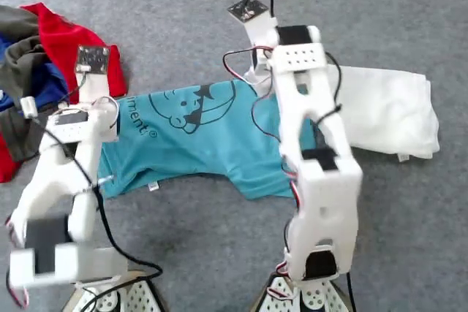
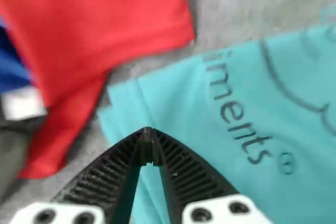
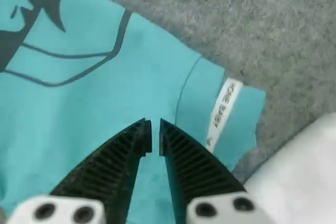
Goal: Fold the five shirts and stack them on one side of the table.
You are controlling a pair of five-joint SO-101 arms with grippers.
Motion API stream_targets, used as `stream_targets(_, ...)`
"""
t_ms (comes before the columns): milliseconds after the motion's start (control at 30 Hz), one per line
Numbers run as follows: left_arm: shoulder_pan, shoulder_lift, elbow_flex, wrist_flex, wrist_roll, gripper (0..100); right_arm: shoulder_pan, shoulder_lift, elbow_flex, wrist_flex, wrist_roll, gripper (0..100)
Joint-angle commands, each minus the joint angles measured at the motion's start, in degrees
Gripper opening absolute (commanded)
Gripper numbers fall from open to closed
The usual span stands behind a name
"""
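Teal shirt lies flat mid-table, long axis crosswise, spanning both my arms. Left fingers together, tips above its edge nearest red shirt. Right fingers barely apart, above opposite tagged corner, just beside folded white shirt. Each arm nearer its own end. Cloth thin, limp jersey; table grey, felt-like, likely grippy.

Grey felt table, teal shirt spread beneath left gripper and right gripper, folded white shirt beside the right, heaped shirts beside the left
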Motion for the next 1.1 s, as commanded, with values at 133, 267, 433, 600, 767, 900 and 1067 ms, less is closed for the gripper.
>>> stream_targets(133, -2.68, 3.52, -3.38, -2.02, -2.64, 3, 5.10, 21.76, -30.64, 1.76, -0.35, 3.6)
stream_targets(267, -2.68, 2.64, -2.68, -2.20, -9.14, 3, 6.33, 28.53, -45.58, 8.70, 1.58, 3.6)
stream_targets(433, -2.86, 2.46, -0.75, -7.12, -14.86, 3, 6.24, 33.71, -58.33, 16.18, 6.07, 3.6)
stream_targets(600, -4.35, -1.14, -2.77, -3.87, -16.09, 3, 6.77, 30.29, -58.86, 19.08, 7.30, 3.6)
stream_targets(767, -2.86, -16.35, -2.42, 8.00, -16.18, 3, 7.21, 21.76, -56.75, 19.34, 7.21, 3.5)
stream_targets(900, 2.59, -32.35, 4.18, 17.32, -16.18, 3, 5.45, 9.45, -43.38, 19.43, 5.63, 3.5)
stream_targets(1067, 7.60, -45.27, 17.89, 19.16, -9.67, 3, 1.93, -12.35, -12.00, 19.16, 4.04, 3.5)
